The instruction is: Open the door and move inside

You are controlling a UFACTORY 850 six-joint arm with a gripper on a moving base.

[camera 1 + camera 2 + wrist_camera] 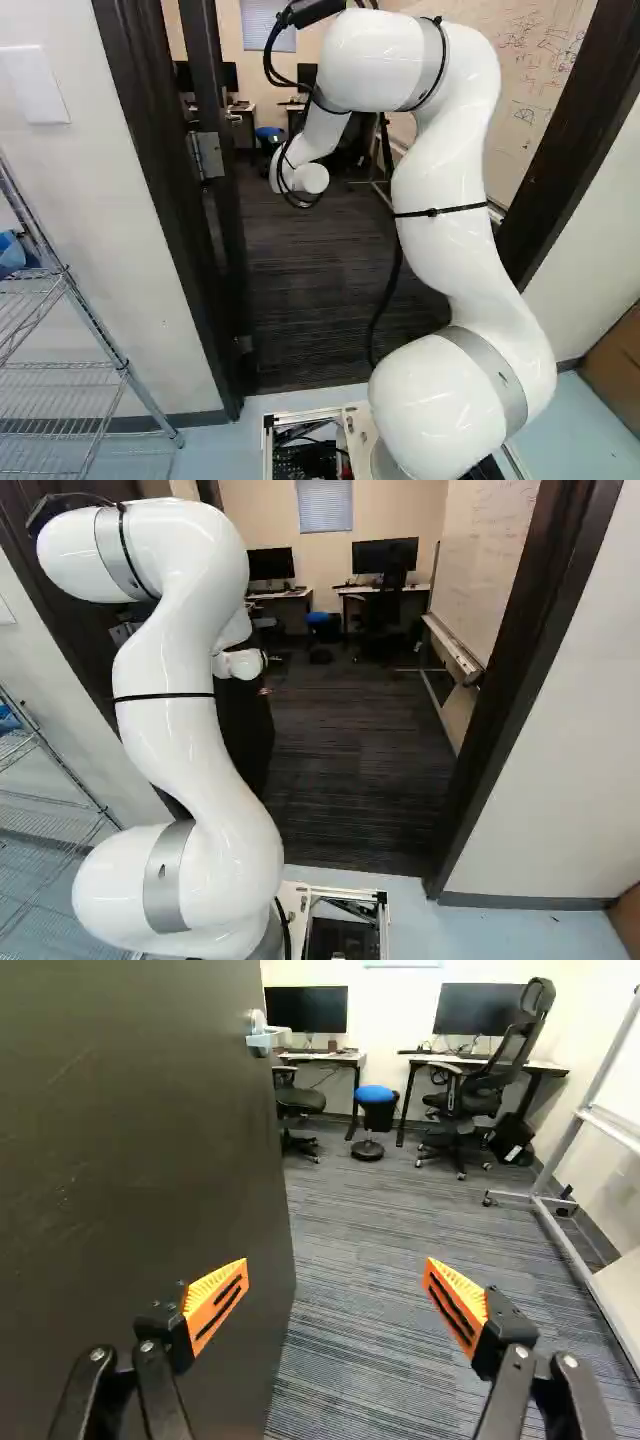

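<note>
- Beside your pincer [265, 691], the door [150, 1160] stood open, its handle [260, 1042] farther ahead
- Your pincer [337, 1285] was released, orange pads [217, 1300] spread apart
- Beyond it, you faced desks [545, 1066], chairs [480, 1090] and a blue stool [375, 1093]

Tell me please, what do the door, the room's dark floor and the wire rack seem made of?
The door looks like painted wood or metal, dark and smooth with dull sheen; I cannot tell which. The room's floor seems carpet: matt, finely streaked. The wire rack appears plated metal, from its thin, shiny rods.
</note>
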